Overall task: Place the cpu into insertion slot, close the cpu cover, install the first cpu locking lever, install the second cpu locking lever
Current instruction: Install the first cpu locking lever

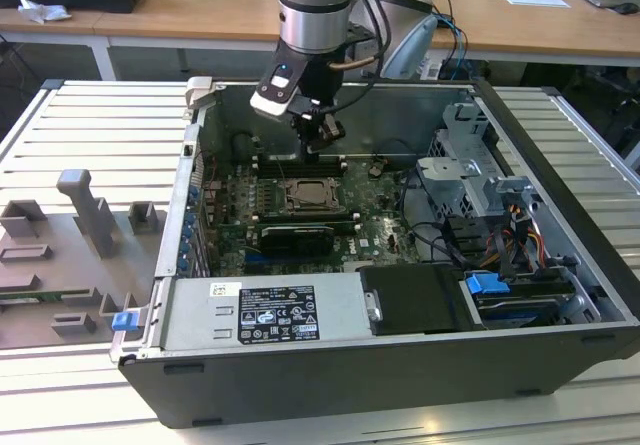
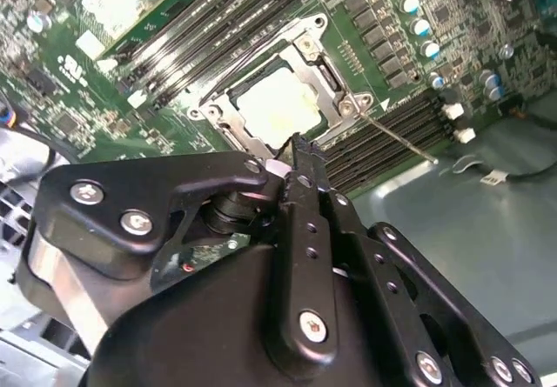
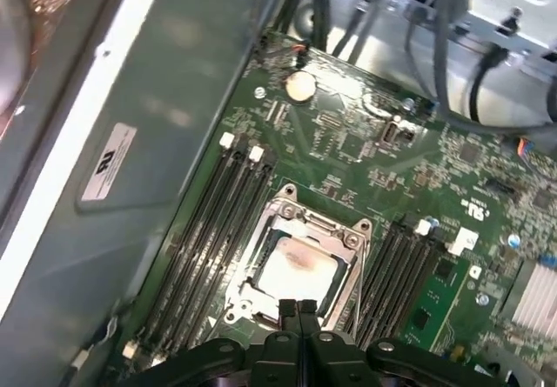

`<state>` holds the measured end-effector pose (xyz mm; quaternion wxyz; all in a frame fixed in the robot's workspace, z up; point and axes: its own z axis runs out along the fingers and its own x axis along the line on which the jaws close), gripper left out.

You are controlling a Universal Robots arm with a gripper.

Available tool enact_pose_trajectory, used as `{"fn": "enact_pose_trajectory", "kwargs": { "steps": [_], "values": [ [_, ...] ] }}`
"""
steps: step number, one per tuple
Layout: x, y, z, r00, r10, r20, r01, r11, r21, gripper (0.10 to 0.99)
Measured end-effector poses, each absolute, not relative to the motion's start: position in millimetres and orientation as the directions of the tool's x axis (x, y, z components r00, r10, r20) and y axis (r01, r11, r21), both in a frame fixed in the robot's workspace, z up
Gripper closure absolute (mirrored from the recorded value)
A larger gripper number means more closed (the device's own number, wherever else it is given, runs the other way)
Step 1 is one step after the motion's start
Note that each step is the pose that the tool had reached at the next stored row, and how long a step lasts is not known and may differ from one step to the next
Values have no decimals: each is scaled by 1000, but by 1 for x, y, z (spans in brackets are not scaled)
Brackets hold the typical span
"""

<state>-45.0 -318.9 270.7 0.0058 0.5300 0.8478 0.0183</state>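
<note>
The jaws are pressed together with nothing between them, and the gripper [image 3: 297, 307] hangs just above one edge of the socket [image 1: 312, 196]; I can't tell whether its tip touches anything. The chip [image 3: 296, 270] lies flat inside the socket, pale face up. The metal cover [image 3: 318, 222] lies down around the chip, which shows through its window. In the second wrist view a thin metal lever [image 2: 396, 135] sticks out from a corner of the socket, slanting across the long black memory slots [image 2: 383, 143] beside it. More such slots [image 3: 204, 230] run along the socket's other side. The socket sits on a green board [image 1: 375, 220] inside an open computer case [image 1: 560, 165].
</note>
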Motion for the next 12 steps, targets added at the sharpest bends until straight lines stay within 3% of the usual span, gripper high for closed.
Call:
{"fn": "enact_pose_trajectory", "kwargs": {
  "steps": [12],
  "values": [
    [-45,-319,271,-655,756,10,755,654,37,980]
  ]
}}
